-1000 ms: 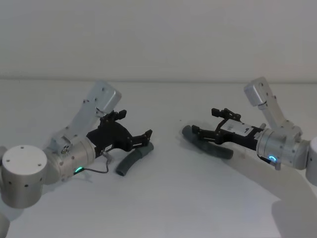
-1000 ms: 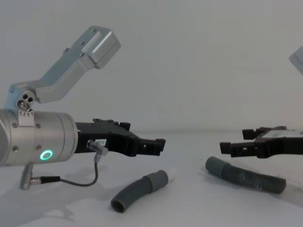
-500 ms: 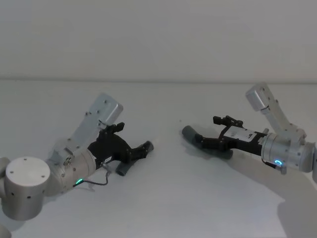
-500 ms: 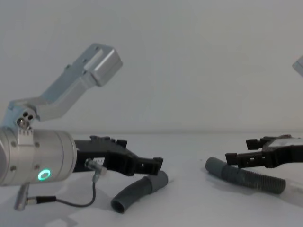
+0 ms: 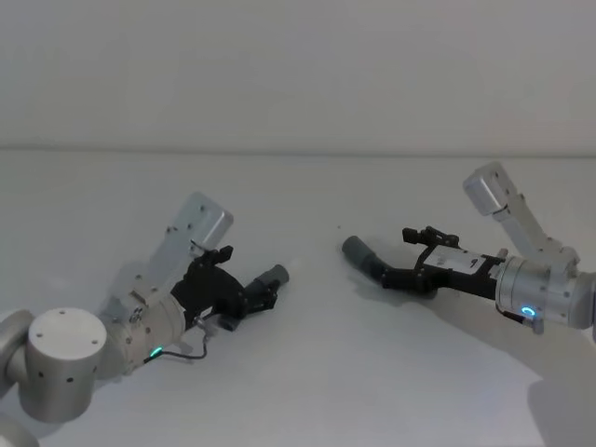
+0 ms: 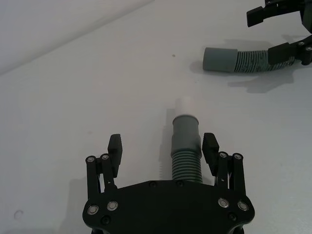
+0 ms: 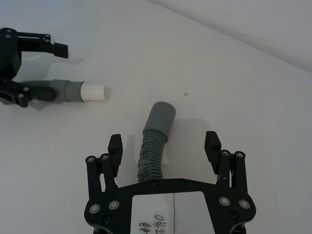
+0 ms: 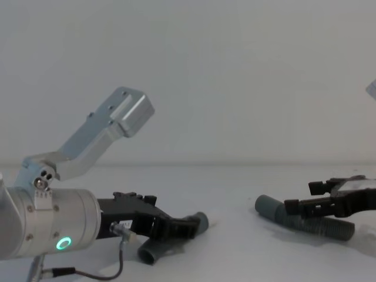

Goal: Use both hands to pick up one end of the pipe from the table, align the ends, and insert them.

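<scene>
Head view has both pipe pieces lying on the white counter (image 5: 372, 372), well apart, the short piece on the robot's left and the ribbed piece on its right. The short piece (image 6: 185, 146) is mid-grey: a corrugated body that curves, then a smooth, slightly wider collar, then a narrow white tip (image 6: 184, 104) that points away from the left gripper. The left gripper (image 6: 163, 145) is low over the counter and straddles the corrugated body just behind the collar; its fingers (image 6: 114, 146) stand apart, the hose just beside one of them and clear of the other. In the chest view the piece's open grey rear end shows below this gripper. The ribbed piece (image 7: 152, 151) is a darker grey corrugated hose, gently bent, ending in a smooth cylindrical cuff (image 7: 160, 117) with an open mouth that faces the robot's left. The right gripper (image 7: 164, 143) is low over the ribs just behind that cuff, its fingers (image 7: 212, 142) spread wide on either side of the hose, with bare counter between each finger and the hose. White tip and cuff are not in line.
</scene>
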Controlling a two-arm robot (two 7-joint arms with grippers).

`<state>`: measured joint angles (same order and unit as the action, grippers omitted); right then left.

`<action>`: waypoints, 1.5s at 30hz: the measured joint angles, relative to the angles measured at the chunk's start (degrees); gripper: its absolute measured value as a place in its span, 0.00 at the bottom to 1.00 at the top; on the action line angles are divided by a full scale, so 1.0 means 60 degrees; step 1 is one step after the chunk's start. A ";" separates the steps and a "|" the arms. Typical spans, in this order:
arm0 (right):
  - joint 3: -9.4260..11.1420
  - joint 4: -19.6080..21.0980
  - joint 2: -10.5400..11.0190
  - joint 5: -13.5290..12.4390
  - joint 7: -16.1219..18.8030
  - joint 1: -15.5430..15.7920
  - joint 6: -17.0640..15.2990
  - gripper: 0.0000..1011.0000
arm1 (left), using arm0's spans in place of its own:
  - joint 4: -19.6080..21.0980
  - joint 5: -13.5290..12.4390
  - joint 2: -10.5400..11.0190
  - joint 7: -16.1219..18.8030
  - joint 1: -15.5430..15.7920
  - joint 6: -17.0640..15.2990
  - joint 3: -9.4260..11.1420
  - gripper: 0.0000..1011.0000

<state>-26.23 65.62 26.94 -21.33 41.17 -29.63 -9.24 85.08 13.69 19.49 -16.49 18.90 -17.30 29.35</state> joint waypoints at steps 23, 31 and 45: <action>-0.0277 -0.0148 0.0101 -0.0192 0.0239 -0.0158 -0.0215 0.99 | -0.0482 -0.0351 0.0001 -0.0768 0.0197 0.0440 0.0310 0.99; -0.0458 -0.0187 0.0158 -0.0273 0.0461 -0.0257 -0.0370 0.99 | -0.0512 -0.0540 0.0042 -0.0882 0.0222 0.0442 0.0366 0.99; -0.0745 -0.0273 0.0230 -0.0301 0.0755 -0.0425 -0.0502 0.99 | -0.0554 -0.0698 0.0035 -0.0983 0.0232 0.0401 0.0366 0.99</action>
<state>-30.70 63.98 28.33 -23.13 45.70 -32.18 -12.25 81.76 9.50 19.70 -22.39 20.29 -14.89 31.55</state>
